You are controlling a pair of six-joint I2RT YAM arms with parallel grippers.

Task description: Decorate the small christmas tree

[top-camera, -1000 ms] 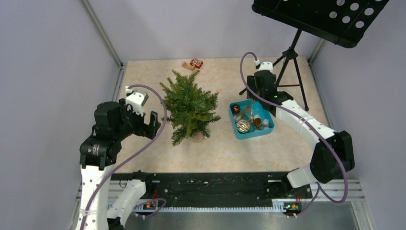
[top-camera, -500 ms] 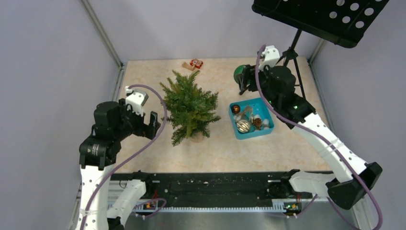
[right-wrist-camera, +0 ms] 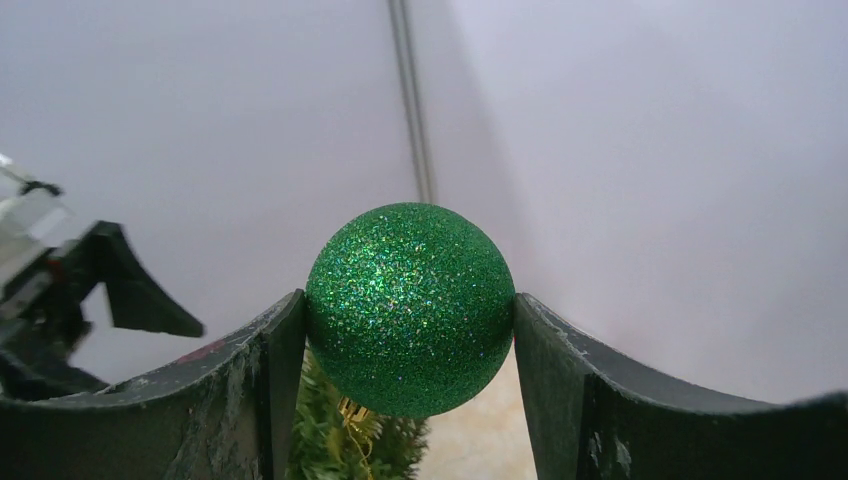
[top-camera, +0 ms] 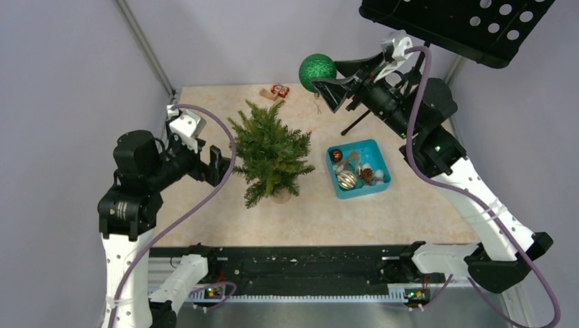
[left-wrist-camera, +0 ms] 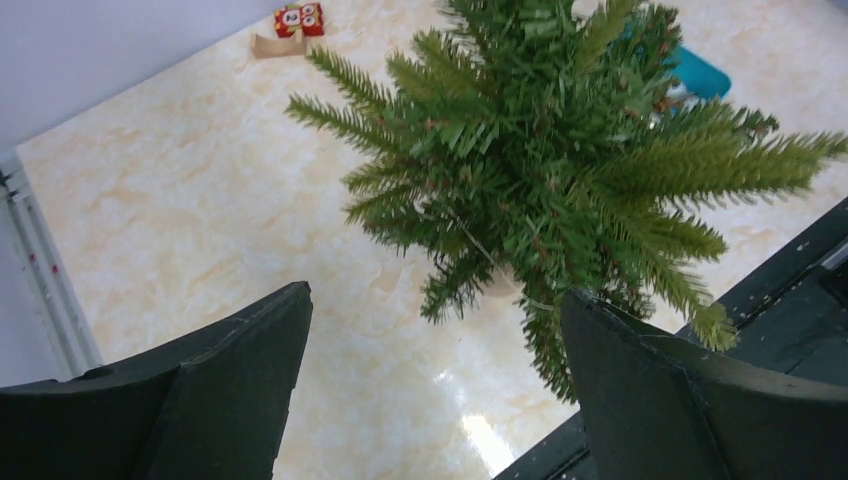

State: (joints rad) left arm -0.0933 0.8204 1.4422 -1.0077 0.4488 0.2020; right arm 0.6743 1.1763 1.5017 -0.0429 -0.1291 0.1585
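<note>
Top external view: right gripper (top-camera: pixel 321 74) clamps a green glitter bauble (top-camera: pixel 315 67) high up, just beside the black music stand (top-camera: pixel 464 27). The small christmas tree (top-camera: pixel 272 154) stands mid-table, between the wide-spread, empty left gripper (left-wrist-camera: pixel 435 295) and a teal tray (top-camera: pixel 365 190) of ornaments.

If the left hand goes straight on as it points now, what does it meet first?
Probably the small christmas tree, right ahead of the open left hand; depth is unclear.
</note>
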